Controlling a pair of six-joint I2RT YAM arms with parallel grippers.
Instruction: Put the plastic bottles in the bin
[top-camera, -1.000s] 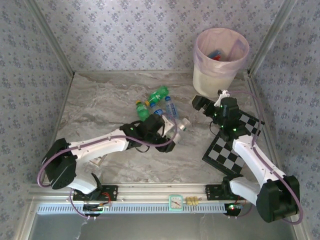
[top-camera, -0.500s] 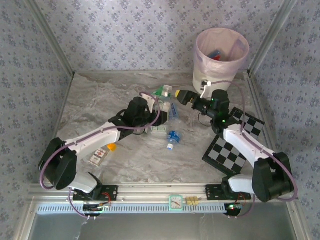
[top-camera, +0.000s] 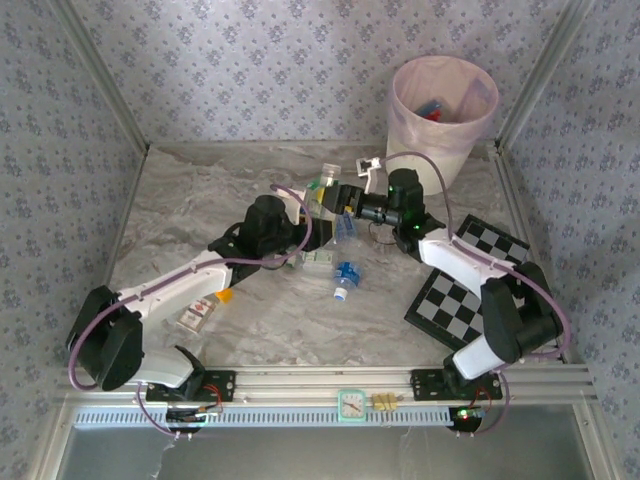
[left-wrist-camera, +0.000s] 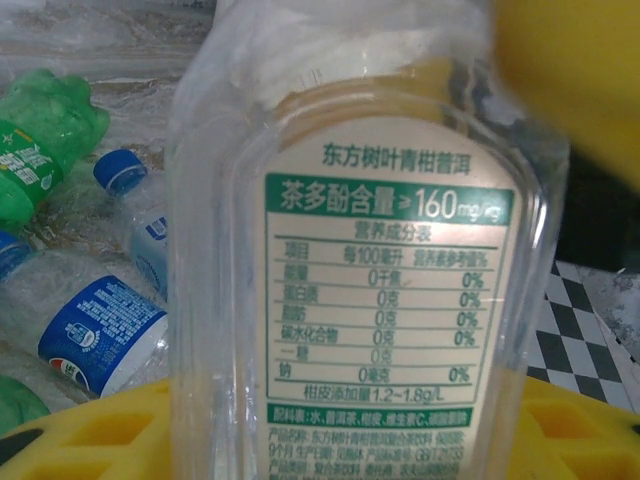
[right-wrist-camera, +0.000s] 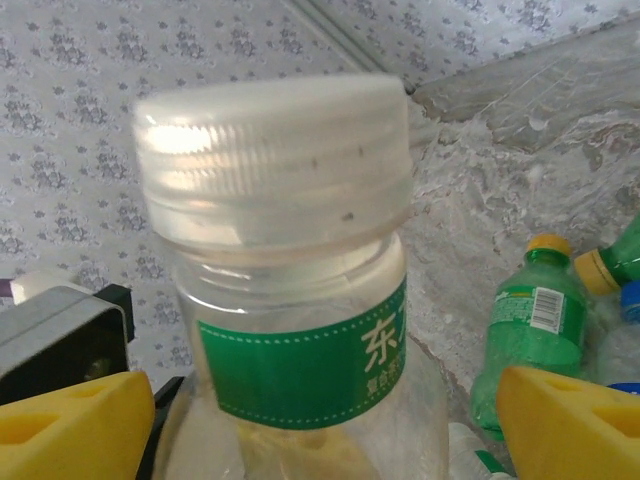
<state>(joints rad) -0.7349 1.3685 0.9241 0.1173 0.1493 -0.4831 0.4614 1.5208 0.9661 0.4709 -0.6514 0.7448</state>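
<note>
The left gripper is closed on a clear bottle with a pale label and holds it upright over the middle of the table. In the left wrist view the bottle's lower body sits against a yellow pad. A second yellow shape at the upper right is a blurred pad of the right gripper.

The right gripper reaches in from the right at the height of the bottle's neck. Its jaws are spread, with one yellow pad on each side of the bottle. A visible gap remains on both sides, so the pads are not touching it. The white cap stands above the pads.

Loose bottles lie on the table just beside and below the held one. These include a green bottle with a yellow cap and a blue-labelled bottle lying nearer the arm bases.

The bin stands at the far right corner, well apart from the held bottle, with items already inside. A checkerboard lies flat near the right arm.
</note>
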